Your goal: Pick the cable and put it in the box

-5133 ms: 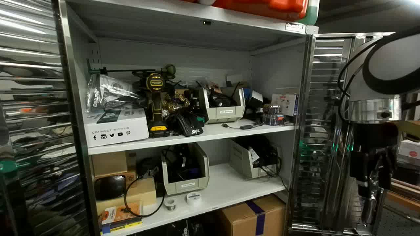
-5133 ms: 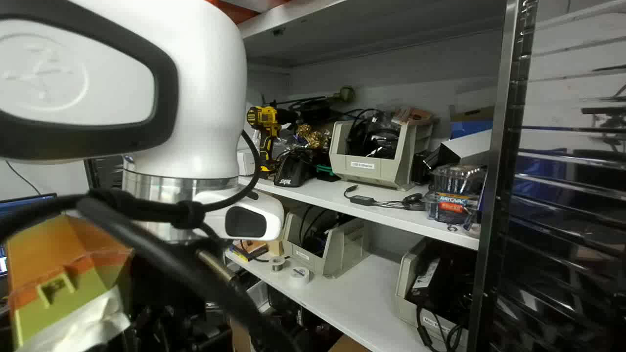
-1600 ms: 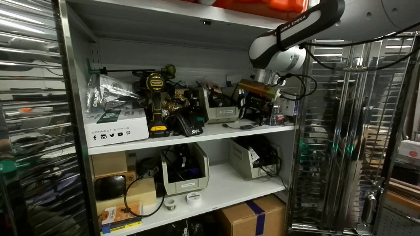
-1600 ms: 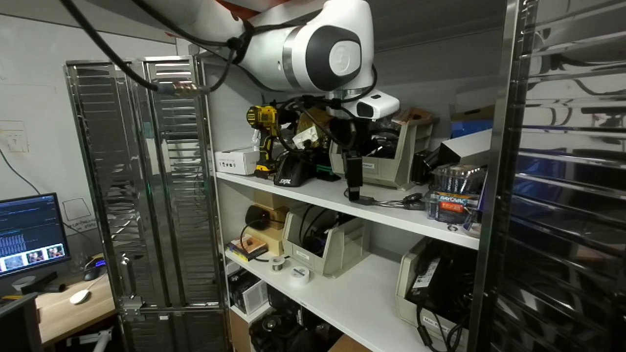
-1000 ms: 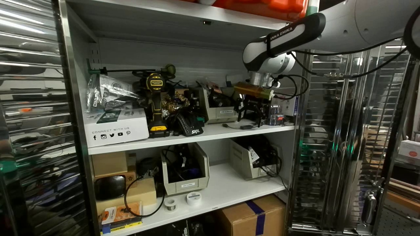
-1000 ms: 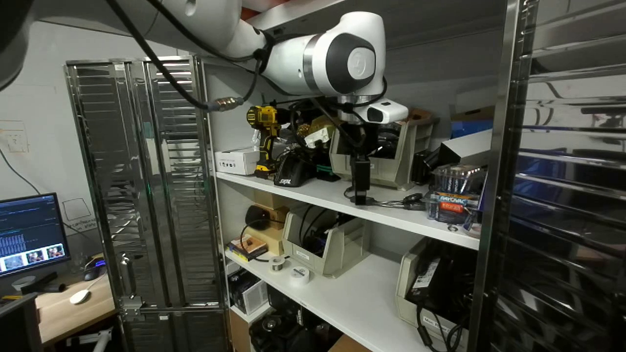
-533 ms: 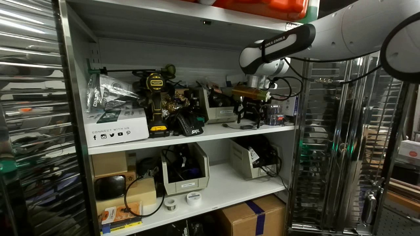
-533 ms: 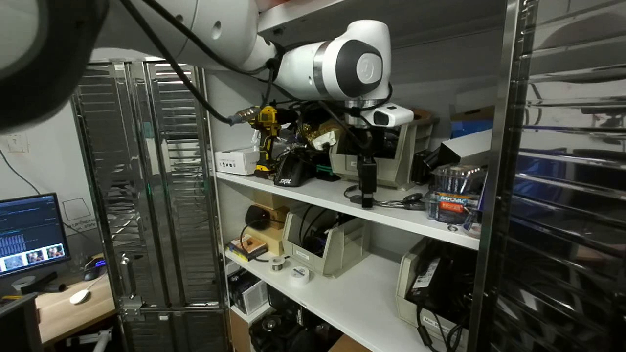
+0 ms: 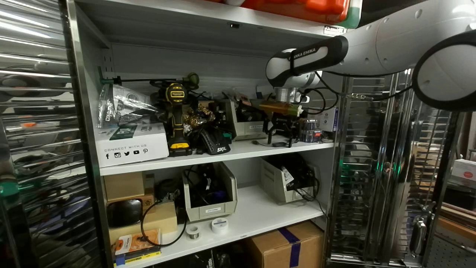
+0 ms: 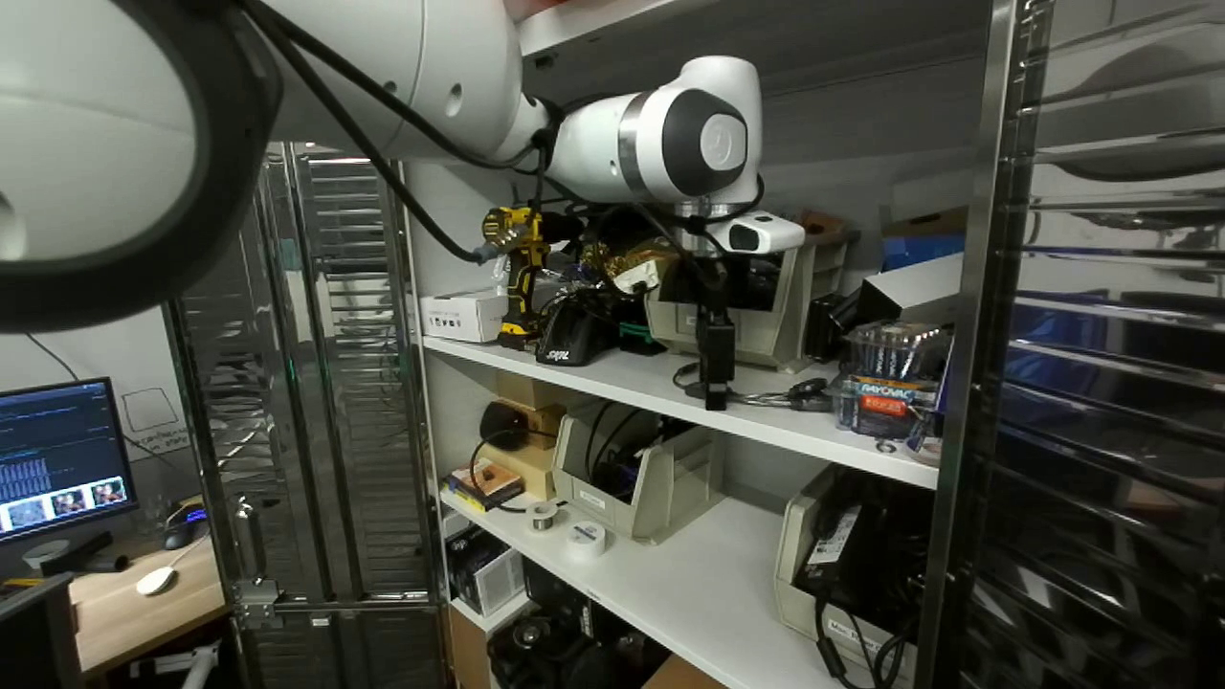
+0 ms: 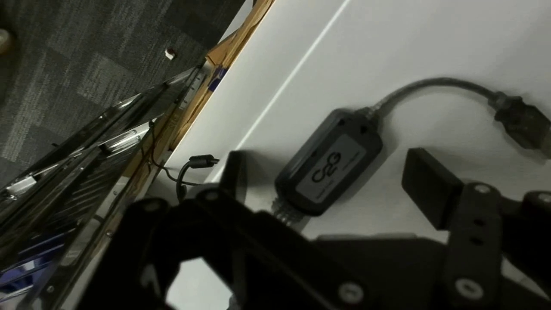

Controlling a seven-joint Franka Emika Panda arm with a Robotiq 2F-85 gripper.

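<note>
The cable, with a dark grey adapter block (image 11: 329, 165) and a short lead to a dark plug, lies on the upper white shelf. It shows in both exterior views (image 9: 279, 144) (image 10: 770, 398), partly behind a finger. My gripper (image 11: 331, 183) is open at the shelf's front edge, pointing down; it also shows in both exterior views (image 9: 280, 142) (image 10: 716, 397). Its fingers stand either side of the block, apart from it. No small low plain white open-topped box shows clearly. A pale labelled open bin (image 9: 251, 128) holding cables stands just behind my gripper, also in an exterior view (image 10: 761, 335).
Clear packs of batteries (image 10: 885, 383) stand beside the cable. A black SKIL charger (image 10: 569, 335), a yellow drill (image 9: 176, 115) and a flat white carton (image 9: 130, 149) share the shelf. The lower shelf bears two more bins (image 9: 214, 212) (image 9: 273, 182). Metal cabinet doors (image 9: 386, 178) flank it.
The arm has come from outside the cabinet to the upper shelf. Over the last second or so the gripper has shifted slightly and lowered around the cable block. The cable has not moved.
</note>
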